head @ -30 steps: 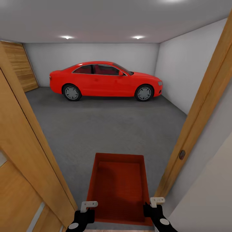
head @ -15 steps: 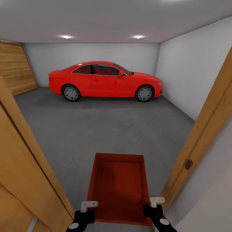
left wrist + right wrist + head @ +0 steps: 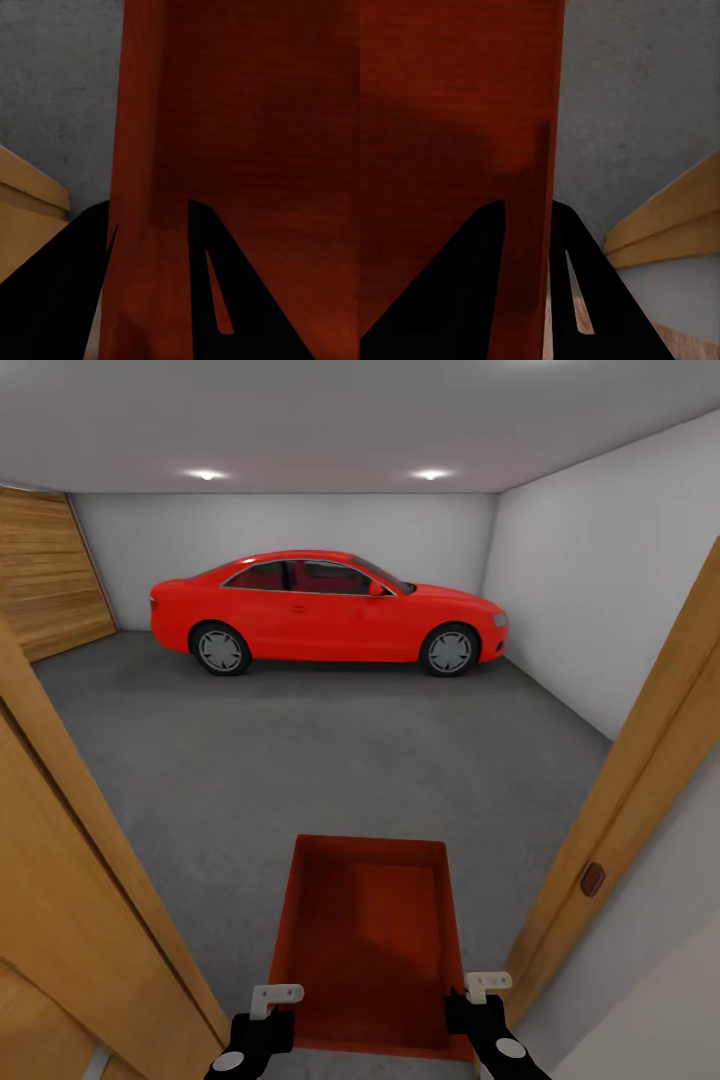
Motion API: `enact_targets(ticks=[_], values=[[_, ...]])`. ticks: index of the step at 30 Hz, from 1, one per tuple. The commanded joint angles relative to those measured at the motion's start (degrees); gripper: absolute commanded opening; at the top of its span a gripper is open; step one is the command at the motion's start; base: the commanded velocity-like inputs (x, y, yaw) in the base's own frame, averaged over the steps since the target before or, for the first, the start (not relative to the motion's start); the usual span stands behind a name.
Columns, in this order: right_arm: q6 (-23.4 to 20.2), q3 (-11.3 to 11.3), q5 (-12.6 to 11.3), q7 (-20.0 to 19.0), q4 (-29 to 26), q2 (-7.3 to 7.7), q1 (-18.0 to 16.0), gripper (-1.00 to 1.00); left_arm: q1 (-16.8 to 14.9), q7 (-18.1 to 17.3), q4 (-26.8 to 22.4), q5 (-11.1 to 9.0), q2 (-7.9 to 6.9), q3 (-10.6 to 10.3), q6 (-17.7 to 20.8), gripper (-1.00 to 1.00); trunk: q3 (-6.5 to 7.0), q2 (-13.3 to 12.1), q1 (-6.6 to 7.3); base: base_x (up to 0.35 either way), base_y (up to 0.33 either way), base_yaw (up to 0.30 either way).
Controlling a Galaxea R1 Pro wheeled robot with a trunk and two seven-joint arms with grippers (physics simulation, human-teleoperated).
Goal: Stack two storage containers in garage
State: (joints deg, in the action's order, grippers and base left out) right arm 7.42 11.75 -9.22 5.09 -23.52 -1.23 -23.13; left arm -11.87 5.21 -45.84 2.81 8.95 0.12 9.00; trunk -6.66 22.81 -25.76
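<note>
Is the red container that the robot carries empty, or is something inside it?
Empty. The head view shows the container's bare flat bottom, with nothing in it.

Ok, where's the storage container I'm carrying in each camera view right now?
Head view: the storage container sits bottom centre, held between the left pincer and right pincer, over the grey floor.
Left wrist view: the container's wall runs between the dark fingers.
Right wrist view: its wall passes between the fingers.
Shared landmark: the wooden door frame.
</note>
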Motion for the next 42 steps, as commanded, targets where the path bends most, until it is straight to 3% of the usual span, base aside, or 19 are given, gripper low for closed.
enact_targets(ticks=[1, 15, 34, 42], values=[[0.2, 0.2, -0.4, -0.1, -0.9, -1.84, -0.1, -1.0, 0.0, -0.2, 0.0, -0.5, 0.72, -0.7, 0.3, -1.0, -0.13, 0.1, -0.03, 0.0, 0.0, 0.103], [0.2, 0.2, -0.4, -0.2, -0.9, -1.84, -0.1, -1.0, 0.0, -0.2, 0.0, -0.4, 0.72, -0.7, 0.3, -1.0, -0.13, 0.1, -0.03, 0.009, 0.0, 0.027], [0.2, 0.2, -0.4, -0.2, -0.9, -1.84, -0.1, -1.0, 0.0, -0.2, 0.0, -0.4, 0.72, -0.7, 0.3, -1.0, -0.13, 0.1, -0.03, 0.324, 0.0, 0.0], [0.2, 0.2, -0.4, -0.2, -0.9, -1.84, -0.1, -1.0, 0.0, -0.2, 0.0, -0.5, 0.72, -0.7, 0.3, -1.0, -0.13, 0.1, -0.03, 0.062, 0.0, 0.0]])
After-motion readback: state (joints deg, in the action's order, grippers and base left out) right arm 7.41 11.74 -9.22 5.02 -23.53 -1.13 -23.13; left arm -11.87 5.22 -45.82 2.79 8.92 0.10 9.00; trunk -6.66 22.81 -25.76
